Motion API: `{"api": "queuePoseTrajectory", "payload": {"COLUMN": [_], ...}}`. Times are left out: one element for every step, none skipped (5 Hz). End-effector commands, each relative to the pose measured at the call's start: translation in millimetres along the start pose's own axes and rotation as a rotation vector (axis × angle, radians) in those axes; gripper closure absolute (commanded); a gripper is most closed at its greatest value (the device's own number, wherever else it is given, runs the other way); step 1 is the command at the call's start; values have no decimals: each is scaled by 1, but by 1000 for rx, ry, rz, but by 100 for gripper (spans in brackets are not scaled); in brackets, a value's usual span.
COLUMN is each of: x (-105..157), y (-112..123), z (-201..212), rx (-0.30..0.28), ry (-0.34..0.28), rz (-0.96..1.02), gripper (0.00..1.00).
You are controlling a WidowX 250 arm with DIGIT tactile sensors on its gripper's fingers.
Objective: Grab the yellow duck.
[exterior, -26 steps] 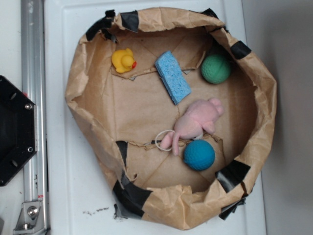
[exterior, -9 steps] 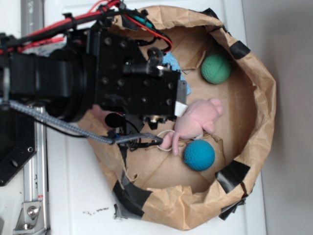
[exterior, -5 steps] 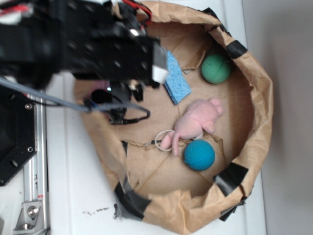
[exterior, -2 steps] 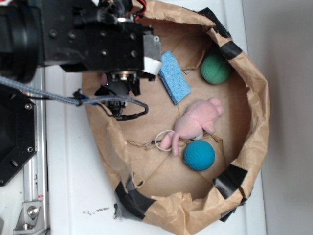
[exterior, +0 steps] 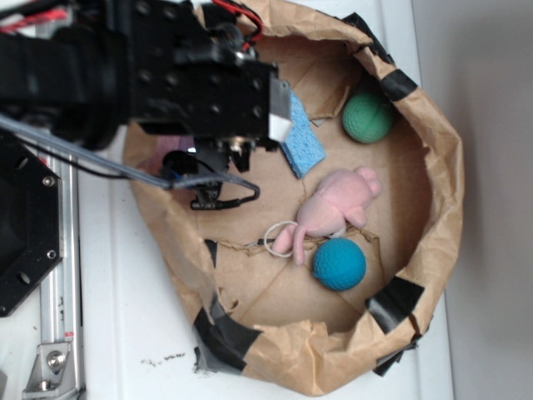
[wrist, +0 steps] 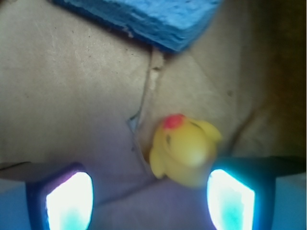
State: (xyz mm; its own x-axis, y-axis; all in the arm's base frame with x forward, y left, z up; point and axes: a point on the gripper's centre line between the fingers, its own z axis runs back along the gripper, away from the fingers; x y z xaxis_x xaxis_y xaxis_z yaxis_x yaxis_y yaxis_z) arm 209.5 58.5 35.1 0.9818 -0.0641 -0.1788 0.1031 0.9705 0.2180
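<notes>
The yellow duck (wrist: 184, 151), glossy with an orange-red beak, lies on the brown paper floor in the wrist view, head toward the blue sponge (wrist: 144, 19). My gripper (wrist: 149, 201) is open and hangs over it. The duck sits off-centre between the fingers, close against the right finger (wrist: 230, 199) and well apart from the left one (wrist: 69, 201). In the exterior view the black arm (exterior: 191, 83) covers the bag's upper left, and the duck is hidden under it.
A crumpled brown paper bag wall (exterior: 441, 183) rings everything. Inside lie the blue sponge (exterior: 298, 137), a green ball (exterior: 368, 117), a pink plush animal (exterior: 337, 208) with a white ring (exterior: 279, 237), and a blue ball (exterior: 339, 263). A black base (exterior: 25, 242) stands left.
The arm came in over the bag, swung from near the pink plush up to the duck's corner, then shifted slightly right. The bag's left wall was pushed about.
</notes>
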Motion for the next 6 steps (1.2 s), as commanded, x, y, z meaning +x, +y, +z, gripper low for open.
{"api": "queuePoseTrajectory", "payload": {"x": [5, 6, 5, 5, 6, 6], "y": [17, 23, 26, 26, 26, 25], "z": [-27, -28, -27, -26, -26, -25], "rx": [50, 54, 54, 58, 58, 59], "ry": [34, 32, 33, 33, 35, 35], "rz": [28, 50, 73, 72, 68, 70], "gripper": [0, 65, 100, 100, 100, 100]}}
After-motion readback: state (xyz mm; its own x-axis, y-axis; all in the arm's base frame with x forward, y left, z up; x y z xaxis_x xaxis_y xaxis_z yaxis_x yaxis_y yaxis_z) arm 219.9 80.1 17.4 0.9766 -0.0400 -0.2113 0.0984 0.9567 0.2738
